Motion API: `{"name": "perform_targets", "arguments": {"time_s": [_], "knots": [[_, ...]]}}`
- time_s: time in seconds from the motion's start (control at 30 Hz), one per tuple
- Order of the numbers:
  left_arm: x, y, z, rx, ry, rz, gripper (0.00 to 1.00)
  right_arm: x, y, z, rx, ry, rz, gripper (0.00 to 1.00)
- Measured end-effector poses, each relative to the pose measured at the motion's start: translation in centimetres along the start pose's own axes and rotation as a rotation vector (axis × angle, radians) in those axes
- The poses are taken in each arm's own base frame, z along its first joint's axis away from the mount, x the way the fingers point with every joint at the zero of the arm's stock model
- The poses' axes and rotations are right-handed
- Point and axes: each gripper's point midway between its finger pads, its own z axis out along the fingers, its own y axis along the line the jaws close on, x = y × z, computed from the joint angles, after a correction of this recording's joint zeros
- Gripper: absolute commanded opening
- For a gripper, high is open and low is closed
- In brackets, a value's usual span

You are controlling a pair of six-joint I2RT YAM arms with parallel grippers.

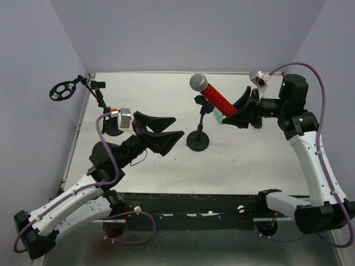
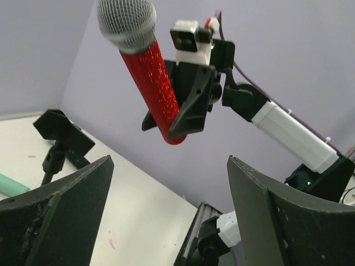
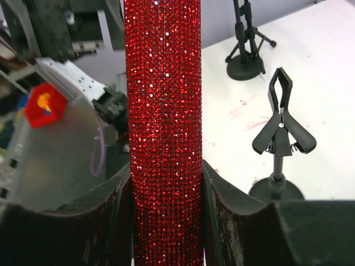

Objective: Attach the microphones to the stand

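Note:
The red microphone [image 1: 215, 98] with a silver mesh head hangs tilted in the air, head up and to the left. My right gripper [image 1: 237, 113] is shut on its lower body [image 3: 163, 127], and its fingers [image 3: 233, 210] press both sides. The small black stand [image 1: 198, 139] with a spring clip [image 3: 283, 124] stands just below and left of the microphone, apart from it. A mint-green microphone [image 1: 218, 117] lies on the table, mostly hidden behind my right gripper. My left gripper [image 1: 161, 133] hovers left of the stand, open and holding nothing [image 2: 169, 210].
A second, taller black stand [image 1: 101, 98] with a ring-shaped holder [image 1: 62, 90] is at the table's far left edge. Purple walls close the table at the back and on both sides. The arm bases and a black rail [image 1: 194, 205] line the near edge.

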Motion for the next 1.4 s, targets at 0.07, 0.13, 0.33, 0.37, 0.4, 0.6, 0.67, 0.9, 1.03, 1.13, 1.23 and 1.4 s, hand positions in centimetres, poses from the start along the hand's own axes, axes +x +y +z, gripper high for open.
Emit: {"name": "perform_targets", "arguments": {"time_s": [0.07,0.13,0.33,0.37,0.4,0.6,0.67,0.9,1.03,1.13,1.23,1.4], "knots": [[1.4,0.5,1.4,0.003,0.027,-0.010,0.91,-0.7,-0.6,0.4,-0.002,-0.030,0.088,0.08],[2.3,0.8,3.2,0.005,0.042,-0.020,0.91,-1.1,-0.9,0.7,-0.014,-0.057,0.172,0.08],[1.9,0.0,9.0,0.042,-0.011,-0.033,0.91,-1.2,-1.1,1.8,-0.066,-0.103,0.345,0.08],[1.6,-0.1,9.8,0.038,-0.029,-0.037,0.91,-1.3,-0.9,1.8,-0.073,-0.107,0.359,0.08],[1.2,0.0,10.5,0.031,-0.046,-0.042,0.91,-1.5,-0.8,1.9,-0.082,-0.110,0.368,0.08],[0.3,1.1,12.6,-0.053,-0.090,-0.092,0.86,-2.8,0.3,1.8,-0.122,-0.127,0.359,0.08],[0.1,1.4,13.0,-0.073,-0.091,-0.109,0.85,-2.8,0.5,1.8,-0.132,-0.128,0.355,0.08],[0.0,1.8,14.8,-0.119,-0.064,-0.137,0.68,-2.3,0.9,2.1,-0.156,-0.127,0.353,0.09],[0.1,2.1,15.1,-0.134,-0.053,-0.153,0.71,-2.2,1.2,2.1,-0.161,-0.127,0.349,0.09],[0.2,2.1,15.1,-0.138,-0.048,-0.161,0.74,-2.2,1.3,2.2,-0.165,-0.125,0.353,0.09],[0.4,2.2,15.1,-0.141,-0.044,-0.170,0.75,-2.1,1.8,2.3,-0.185,-0.116,0.355,0.09],[0.4,2.3,15.3,-0.151,-0.036,-0.183,0.68,-2.1,2.3,2.3,-0.208,-0.112,0.355,0.09]]}}
